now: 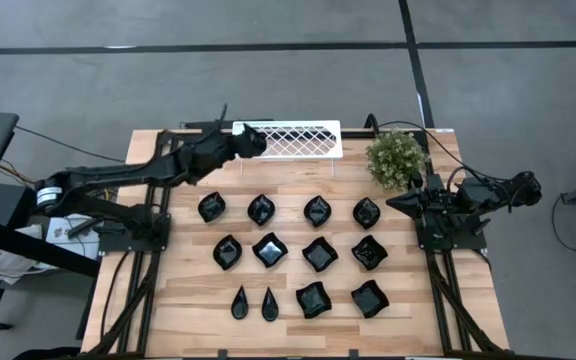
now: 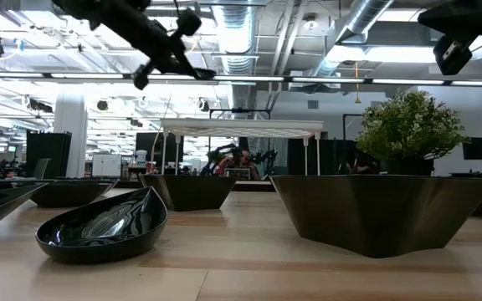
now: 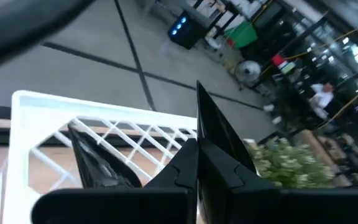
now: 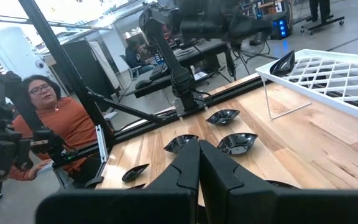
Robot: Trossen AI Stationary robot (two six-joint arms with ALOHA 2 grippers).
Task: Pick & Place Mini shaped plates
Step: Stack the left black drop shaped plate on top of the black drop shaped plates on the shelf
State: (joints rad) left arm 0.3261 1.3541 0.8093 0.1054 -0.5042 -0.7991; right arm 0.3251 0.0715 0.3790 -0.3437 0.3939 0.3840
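Twelve glossy black mini shaped plates (image 1: 270, 249) lie in three rows on the wooden table, with two teardrops (image 1: 254, 303) in the near row. My left gripper (image 1: 253, 141) hovers over the left end of the white lattice rack (image 1: 298, 140), shut on a pointed black plate (image 3: 219, 134). Another black plate (image 3: 98, 165) rests on the lattice at that end and also shows in the right wrist view (image 4: 283, 64). My right gripper (image 1: 393, 201) waits shut at the table's right side, beside the plant. My left gripper pinches a pointed black plate by its rim (image 3: 204, 146) between the two fingers. The plate's sharp tip (image 3: 199, 87) sticks out beyond the fingertips, and its body covers one finger. It is lifted clear, above the rack's left end.
A small green potted plant (image 1: 398, 158) stands at the far right of the table, next to the rack's right end. The rack stands on thin legs (image 4: 269, 99) along the far edge. A person in an orange top (image 4: 55, 118) sits beyond the table's left side.
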